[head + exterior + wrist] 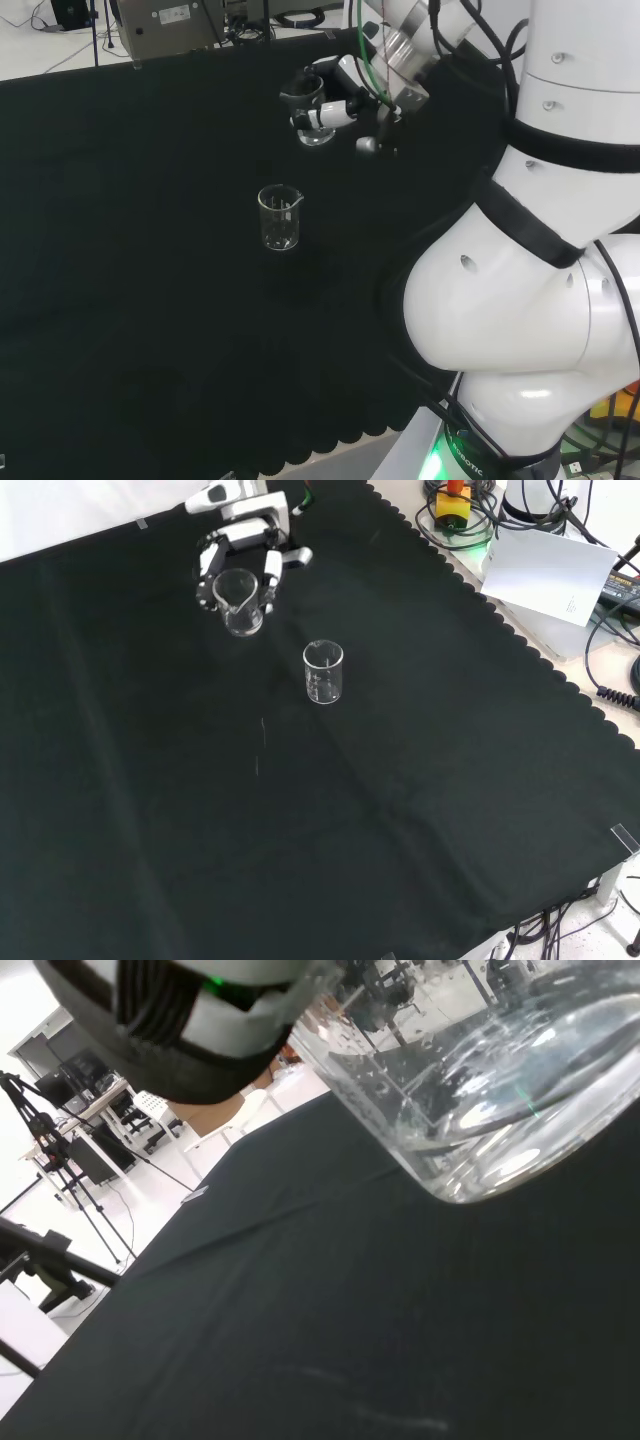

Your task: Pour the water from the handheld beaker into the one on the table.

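Robot hand (243,542) grips beaker (238,602) apparently clear of table beaker (323,672).

In the wrist view the held beaker (480,1090) runs off the picture's edge, so its rim and spout stay out of sight, and a blurred finger (170,1020) of the hand covers part of its wall. In the front view the hand (245,540) is cut by the top edge. Whether the beaker on the surface (323,672) holds any liquid cannot be told.
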